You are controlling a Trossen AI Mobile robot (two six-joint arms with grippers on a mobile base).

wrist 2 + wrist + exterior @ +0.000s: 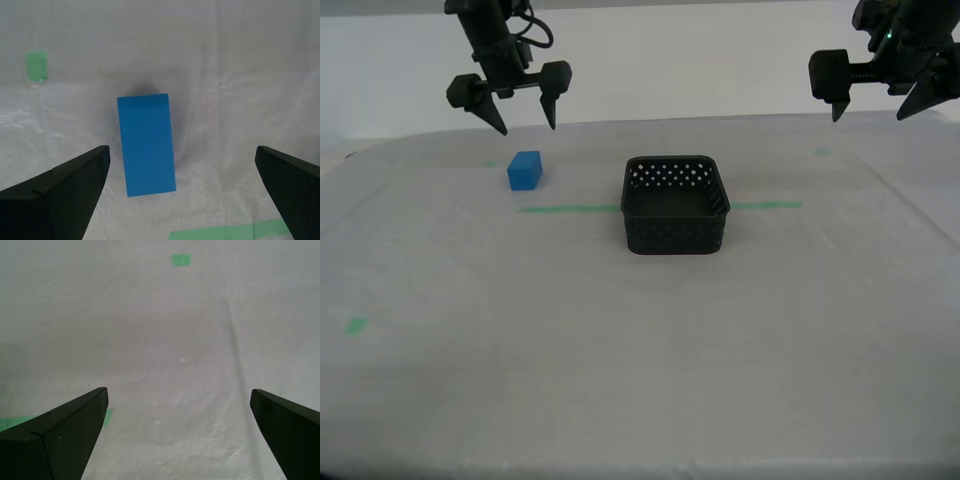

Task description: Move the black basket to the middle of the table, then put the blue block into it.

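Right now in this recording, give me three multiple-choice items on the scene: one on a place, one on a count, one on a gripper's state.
1. Where does the blue block lie?
A. inside the black basket
B. on the table, apart from the basket, toward the exterior view's left
C. held in a gripper

2. How many blue blocks show?
A. one
B. two
C. three

3. How is my second gripper?
A. shut on the block
B. shut and empty
C. open, above the block

Key: 1 B, the block sits on the cloth beside the green tape line, the basket holding nothing; 2 A, only one shows; 3 C, the second wrist view shows spread jaws with the block between them, untouched.
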